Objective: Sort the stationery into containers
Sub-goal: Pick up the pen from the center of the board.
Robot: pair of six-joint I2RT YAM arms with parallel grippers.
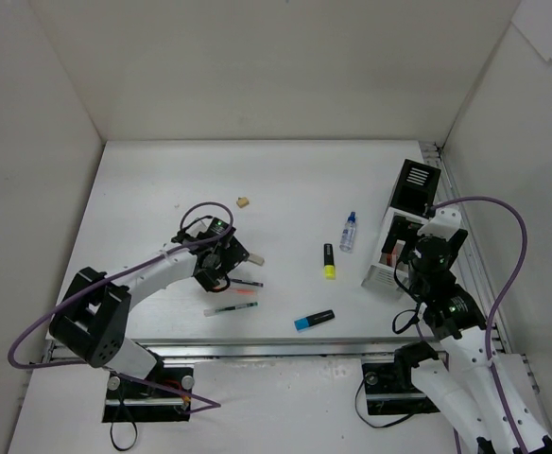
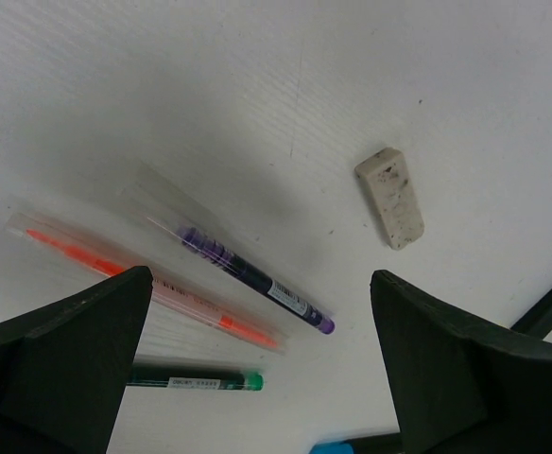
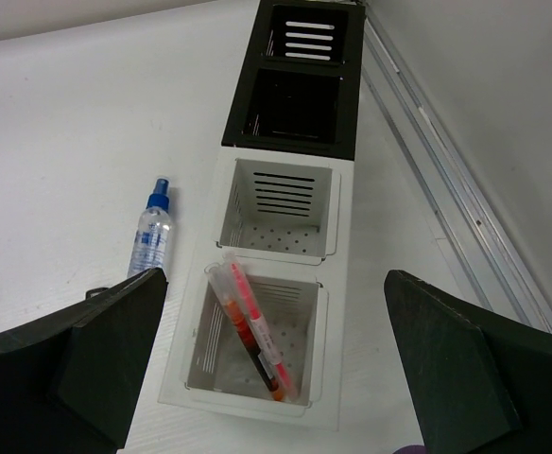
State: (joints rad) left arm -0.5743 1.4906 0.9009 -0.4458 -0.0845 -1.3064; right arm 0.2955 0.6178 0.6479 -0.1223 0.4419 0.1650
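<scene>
My left gripper (image 1: 221, 263) is open and empty, low over a cluster of pens. In the left wrist view, between its fingers (image 2: 257, 317), lie a purple pen (image 2: 252, 274), an orange pen (image 2: 153, 279) and a dark green-capped pen (image 2: 196, 381). A white eraser (image 2: 390, 197) lies just beyond. My right gripper (image 1: 416, 267) is open and empty above the organizer (image 1: 378, 272). The near white compartment (image 3: 337, 288) holds a pink pen and a dark red pen (image 3: 252, 331); the other white one looks empty. The spray bottle (image 3: 151, 236) lies to its left.
A yellow highlighter (image 1: 329, 261) and a blue highlighter (image 1: 314, 320) lie mid-table. A tan eraser (image 1: 245, 200) sits farther back on the left. The spray bottle (image 1: 349, 231) lies beside the organizer. White walls enclose the table; a metal rail runs along the right edge.
</scene>
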